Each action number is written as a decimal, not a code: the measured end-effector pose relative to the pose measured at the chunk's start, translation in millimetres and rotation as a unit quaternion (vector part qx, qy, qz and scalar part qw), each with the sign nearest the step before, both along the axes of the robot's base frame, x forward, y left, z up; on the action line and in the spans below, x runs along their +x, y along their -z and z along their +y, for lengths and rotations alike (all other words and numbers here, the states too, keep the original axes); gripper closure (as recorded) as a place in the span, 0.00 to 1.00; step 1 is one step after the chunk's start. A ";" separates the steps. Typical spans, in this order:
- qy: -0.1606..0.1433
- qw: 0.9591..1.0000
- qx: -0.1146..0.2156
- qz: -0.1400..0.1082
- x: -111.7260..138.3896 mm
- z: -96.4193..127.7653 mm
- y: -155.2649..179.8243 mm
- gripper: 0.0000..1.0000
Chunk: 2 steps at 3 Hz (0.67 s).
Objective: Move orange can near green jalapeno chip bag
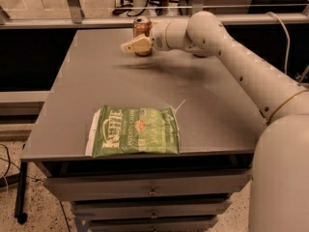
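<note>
The orange can (141,29) stands upright near the far edge of the grey table (212,110), left of the middle. My gripper (135,45) reaches in from the right on the white arm (227,47) and sits right in front of the can's lower half, covering part of it. I cannot tell whether it touches the can. The green jalapeno chip bag (135,138) lies flat near the table's front edge, well apart from the can and the gripper.
The table top rests on a drawer cabinet (149,192). A metal rail and a glass partition (72,13) run behind the far edge. My arm's large lower link (282,178) fills the right side of the view. Cables lie on the floor at the left.
</note>
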<state>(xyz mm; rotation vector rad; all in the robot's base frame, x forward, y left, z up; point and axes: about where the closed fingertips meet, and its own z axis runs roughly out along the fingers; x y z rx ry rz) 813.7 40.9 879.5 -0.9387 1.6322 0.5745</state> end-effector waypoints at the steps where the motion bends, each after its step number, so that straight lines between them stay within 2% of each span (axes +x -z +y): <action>1: -0.001 1.000 0.019 -0.004 9.4 7.4 1.8 0.41; 2: 0.000 1.000 0.024 -0.006 7.1 5.4 1.2 0.63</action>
